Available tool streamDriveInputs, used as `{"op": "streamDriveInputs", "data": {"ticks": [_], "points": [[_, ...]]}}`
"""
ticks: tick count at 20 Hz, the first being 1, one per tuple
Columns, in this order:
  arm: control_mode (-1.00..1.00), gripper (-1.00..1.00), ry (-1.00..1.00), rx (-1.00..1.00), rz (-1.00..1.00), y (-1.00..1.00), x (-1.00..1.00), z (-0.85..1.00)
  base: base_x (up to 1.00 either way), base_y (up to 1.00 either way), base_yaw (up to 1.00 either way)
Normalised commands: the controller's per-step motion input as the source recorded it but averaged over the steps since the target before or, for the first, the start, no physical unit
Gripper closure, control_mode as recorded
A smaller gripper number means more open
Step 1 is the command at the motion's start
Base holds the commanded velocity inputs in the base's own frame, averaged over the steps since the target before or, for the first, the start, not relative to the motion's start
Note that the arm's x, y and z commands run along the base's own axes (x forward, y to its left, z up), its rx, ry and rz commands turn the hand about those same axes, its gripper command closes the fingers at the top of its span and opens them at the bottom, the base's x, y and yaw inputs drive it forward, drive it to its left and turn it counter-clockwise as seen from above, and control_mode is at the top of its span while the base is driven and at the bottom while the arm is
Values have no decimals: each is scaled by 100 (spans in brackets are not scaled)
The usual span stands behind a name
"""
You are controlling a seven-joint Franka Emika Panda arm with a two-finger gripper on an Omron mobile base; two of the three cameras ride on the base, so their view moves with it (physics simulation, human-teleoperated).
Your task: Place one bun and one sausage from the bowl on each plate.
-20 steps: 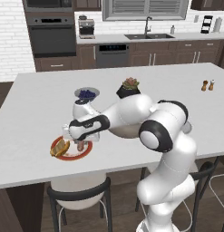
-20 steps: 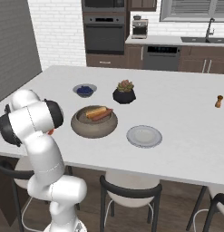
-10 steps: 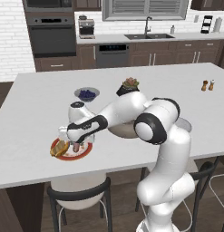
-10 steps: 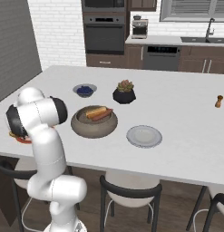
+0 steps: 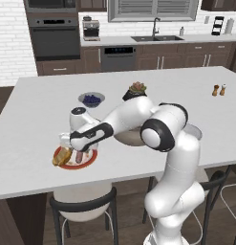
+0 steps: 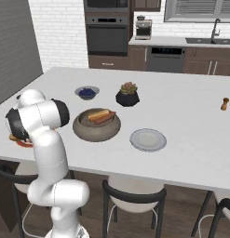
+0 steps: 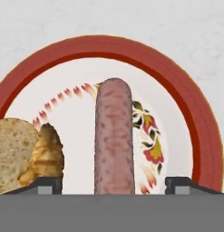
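Hovering low over the red-rimmed plate [image 7: 195, 113], gripper [image 7: 113, 185] spread wide, sausage [image 7: 114, 136] released, lying beside bun [image 7: 22, 152]. First plate looks served. Next: back to bowl [image 6: 96, 125], then grey plate [image 6: 147, 139].

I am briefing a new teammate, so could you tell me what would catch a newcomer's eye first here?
The gripper hangs open over the red-rimmed plate at the counter's near edge, where a sausage lies beside a bun. Mid-counter, the stone bowl holds another bun and sausage, beside the bare grey plate.
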Motion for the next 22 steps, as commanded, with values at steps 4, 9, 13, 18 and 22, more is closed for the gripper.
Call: {"op": "streamDriveInputs", "data": {"ticks": [4, 9, 13, 18, 22], "points": [[-100, -100, -6, 0, 0, -9, 0, 11, 0, 0, 0], [-100, -100, 0, 0, 0, -20, -16, 57, 0, 0, 0], [-100, -100, -3, 0, -2, -55, -14, 54, 0, 0, 0], [-100, -100, 0, -1, -4, -87, 16, 59, 0, 0, 0], [-100, -100, 2, -3, -8, -100, 36, 50, 0, 0, 0]]}}
